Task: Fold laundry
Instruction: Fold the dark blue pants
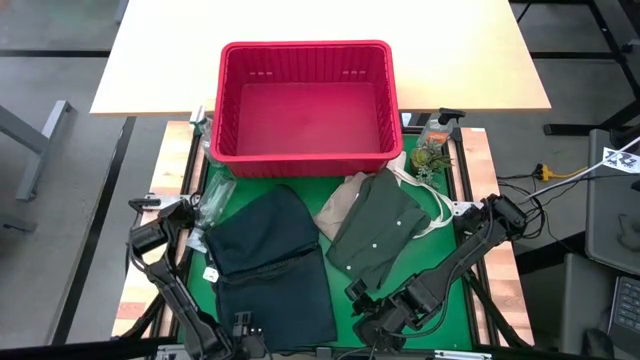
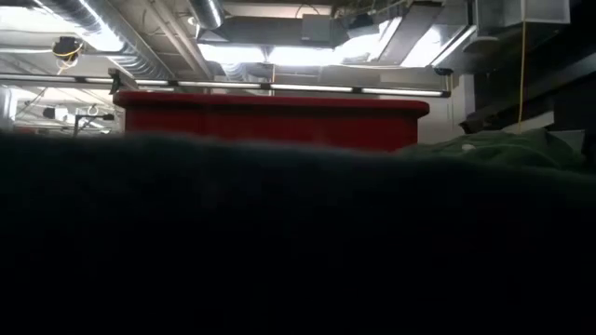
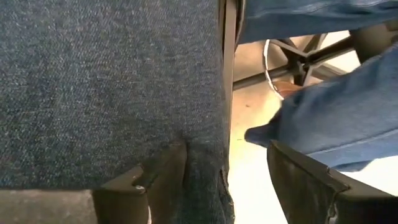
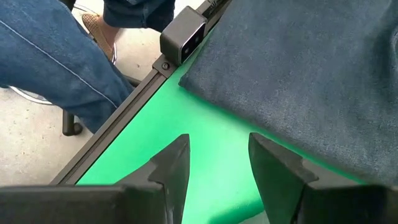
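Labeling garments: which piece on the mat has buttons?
The olive-green shirt, on the right half beside the dark denim jeans; pale buttons run down it, the jeans have none.

**Four cameras, one dark garment in common**

The high view looks straight down on the table. The low view sits at tabletop level, almost smothered by the dark jeans. Both wrist cameras look from close range across the table's front edge at that same denim.

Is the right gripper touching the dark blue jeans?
Apart. The right wrist view shows the open right gripper over bare green mat, short of the dark blue jeans.
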You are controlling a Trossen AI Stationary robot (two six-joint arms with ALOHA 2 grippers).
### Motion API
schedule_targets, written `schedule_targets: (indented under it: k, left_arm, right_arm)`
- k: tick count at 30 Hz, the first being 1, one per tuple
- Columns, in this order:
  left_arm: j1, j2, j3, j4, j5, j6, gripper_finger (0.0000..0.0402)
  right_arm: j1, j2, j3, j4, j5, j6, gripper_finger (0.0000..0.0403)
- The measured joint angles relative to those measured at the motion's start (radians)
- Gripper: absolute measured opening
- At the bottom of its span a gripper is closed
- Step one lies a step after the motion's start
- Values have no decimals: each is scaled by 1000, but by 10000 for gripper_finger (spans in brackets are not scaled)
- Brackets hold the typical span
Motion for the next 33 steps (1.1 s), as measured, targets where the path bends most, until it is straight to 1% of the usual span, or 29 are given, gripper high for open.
schedule_targets:
  k: [6, 8, 11, 12, 17, 21, 25, 29, 33]
  left_arm:
    - [13, 19, 5, -40, -14, 2, 223]
    - [19, 19, 5, -71, -53, 2, 222]
    - [24, 24, 1, -108, -144, 2, 222]
    - [28, 29, 1, -115, -157, 2, 222]
    - [62, 33, 3, -180, -167, 2, 222]
    - [82, 34, 2, -199, -167, 2, 222]
    - [93, 34, 2, -218, -167, 1, 220]
    - [97, 35, 1, -226, -170, 1, 195]
    - [98, 35, 0, -231, -175, -6, 148]
  right_arm:
    - [0, 0, 0, 1, -1, 0, 166]
    - [0, 0, 0, 1, -1, 0, 166]
    - [0, 0, 0, 1, -1, 0, 166]
    - [0, 0, 0, 0, -1, 0, 166]
    - [0, 0, 0, 1, -1, 0, 166]
    - [0, 7, -2, 5, 6, 0, 166]
    - [0, 17, -56, 13, 43, -12, 166]
    - [-6, 20, -110, 52, 97, -14, 166]
    - [-10, 19, -141, 125, 109, -14, 166]
